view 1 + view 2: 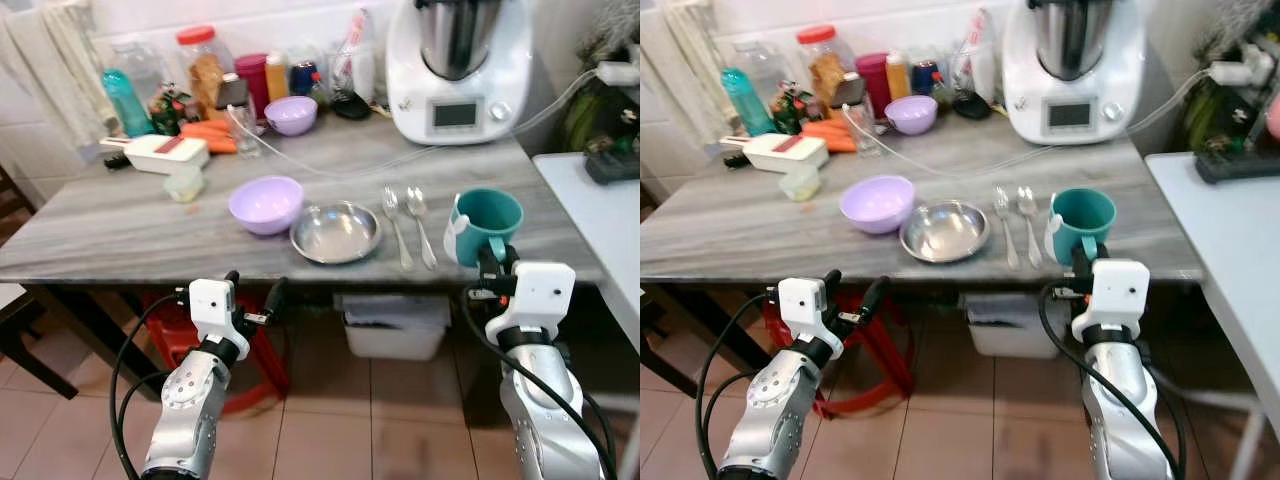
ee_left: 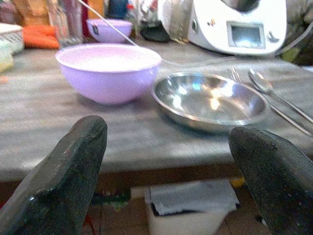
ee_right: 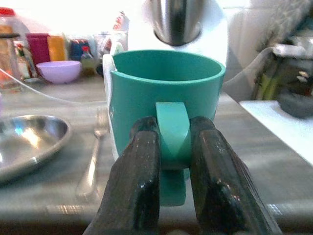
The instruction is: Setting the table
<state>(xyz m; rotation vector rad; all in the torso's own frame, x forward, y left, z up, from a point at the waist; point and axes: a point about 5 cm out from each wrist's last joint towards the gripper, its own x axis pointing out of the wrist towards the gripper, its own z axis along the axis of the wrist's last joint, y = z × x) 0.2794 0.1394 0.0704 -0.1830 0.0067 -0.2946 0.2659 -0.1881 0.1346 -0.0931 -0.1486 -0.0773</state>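
Teal mug (image 1: 487,222), at three o'clock of the laid steel plate (image 1: 336,232), looks last: right gripper (image 3: 173,142) fingers pinch its handle, left gripper (image 1: 252,297) gapes empty.

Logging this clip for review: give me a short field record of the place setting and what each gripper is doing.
surface: grey wood-grain table
setting, robot's left to right: lilac bowl, steel plate, fork, spoon, teal mug
mug: upright at the table's front edge, handle toward the robot
right gripper: fingers closed on the mug handle
left gripper: open, in front of the table edge, facing bowl and plate
behind: white kitchen machine, second lilac bowl
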